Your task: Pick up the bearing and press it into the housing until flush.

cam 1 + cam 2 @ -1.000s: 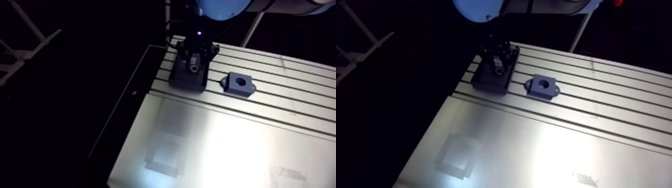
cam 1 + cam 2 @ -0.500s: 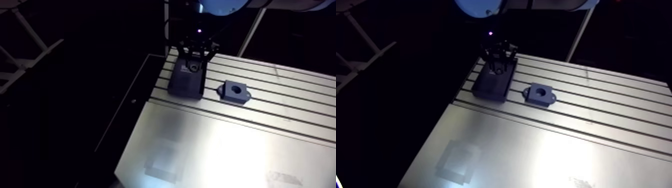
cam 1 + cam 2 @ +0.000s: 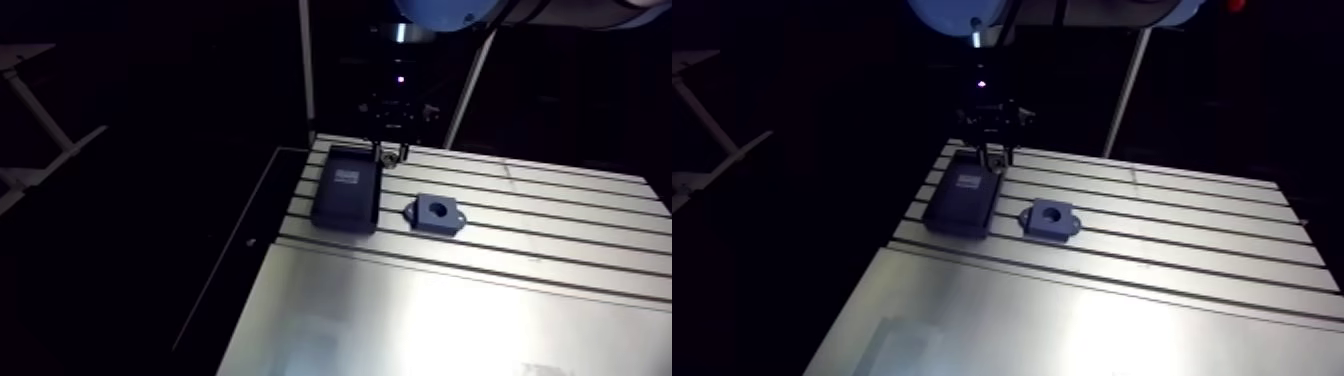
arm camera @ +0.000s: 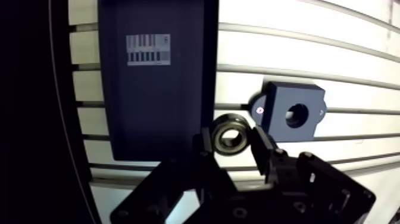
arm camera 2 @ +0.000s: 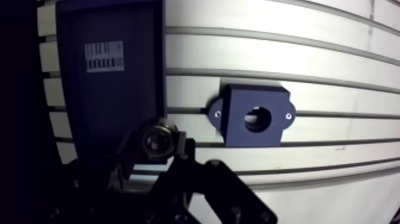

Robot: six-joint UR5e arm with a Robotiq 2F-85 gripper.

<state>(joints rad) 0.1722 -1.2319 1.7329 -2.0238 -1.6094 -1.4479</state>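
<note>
Claw: the two-fingered gripper (image 4: 232, 142) pinches the bearing, one dark finger (image 4: 260, 146) on each side of its outer ring.
Bearing: a small round steel bearing (image 5: 156, 142) with a shiny ring and a dark centre hole sits between the fingertips. Its flat face is turned down toward the table.
Bearing's place: in the arm view it hangs at the table's far left, seemingly clear of the surface. It is just right of the tray's far end.
Housing: the dark blue square block (image 4: 277, 116) with a round bore and two small ears lies flat on the slotted aluminium table (image 3: 520, 300). It is right of the tray and apart from it, and its bore is empty.
Tray: the black flat rectangular tray (image 4: 155, 89) with a white barcode label (image 4: 147, 49) looks vacant.
Handling: probably stiff, dense for its size and smooth, so the ring could slip or tilt in a loose pinch.
Where to hold: across the outer ring, as now.
Stage: pick-up looks done; carrying and pressing remain.
Risk: a tilted bearing may jam at the bore's mouth.
</note>
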